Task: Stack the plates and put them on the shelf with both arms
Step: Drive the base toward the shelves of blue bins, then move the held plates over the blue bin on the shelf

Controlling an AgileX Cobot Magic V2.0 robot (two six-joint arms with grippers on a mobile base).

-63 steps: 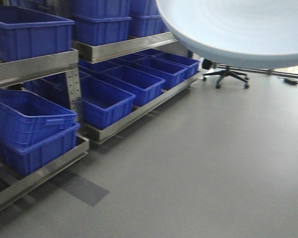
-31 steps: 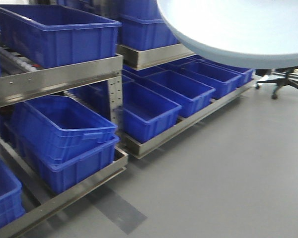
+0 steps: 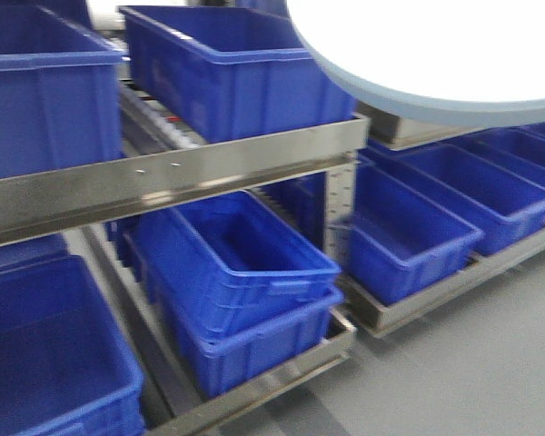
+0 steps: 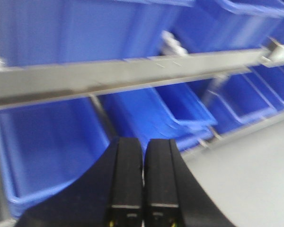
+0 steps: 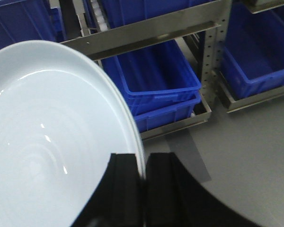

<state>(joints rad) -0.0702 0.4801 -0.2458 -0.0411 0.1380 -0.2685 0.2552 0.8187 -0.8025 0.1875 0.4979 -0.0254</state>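
The right gripper is pinching the low upturned rim of a large round glossy pale bluish-white plate, its black fingers pressing in on either side of the edge. The left gripper is pressing its jaws flat together on nothing at all. So the plate is riding in the air on one arm only, above the smooth grey floor and just in front of the brushed-steel shelf rack, which is carrying deep blue plastic bins. The rim is showing a faint double line near the fingers, so a second plate may be sitting under the first, though that cannot be told for sure. By the look of it the carry is under way and the placing is not yet done: nothing pale is lying on any shelf level in sight. The right wrist view is giving the grip itself and the plate's shiny inner face. The front view is catching only a broad pale arc of the plate at its top right, with no gripper in sight. The left wrist view is showing no plate, only shut fingers facing the steel rail and the bins.
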